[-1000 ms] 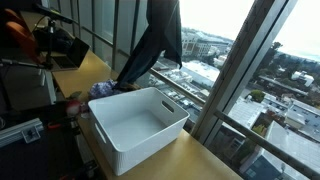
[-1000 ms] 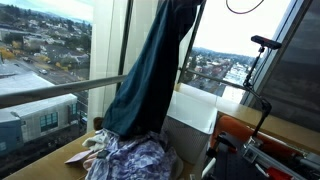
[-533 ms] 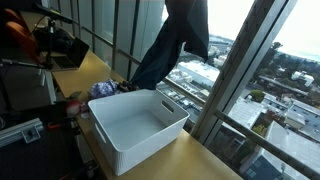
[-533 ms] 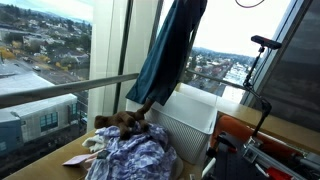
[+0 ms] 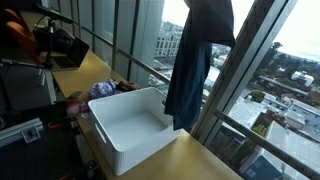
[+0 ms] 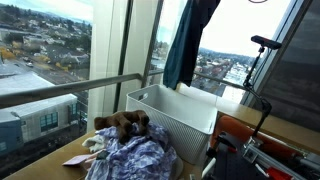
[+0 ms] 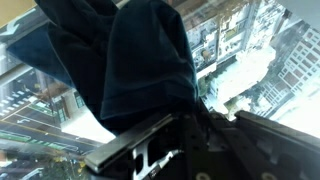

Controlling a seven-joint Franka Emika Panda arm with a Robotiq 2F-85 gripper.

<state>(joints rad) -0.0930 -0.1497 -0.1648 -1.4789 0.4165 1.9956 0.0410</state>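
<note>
Holding a dark blue cloth up over the white basket

I have the gripper clenched on the top of the dark blue cloth. In the wrist view the fabric bunches right against the jaws and fills about a third of the picture. In both exterior views the gripper itself is above the top edge, so I see only the cloth hanging down in long folds in front of the window. Its lower end reaches about rim level at the window-side corner of the white basket; I cannot tell whether it touches. The basket stands on the wooden table, close to the glass. Just beside the basket lies a heap of clothes with a brown item on top, apart from the hanging cloth
</note>
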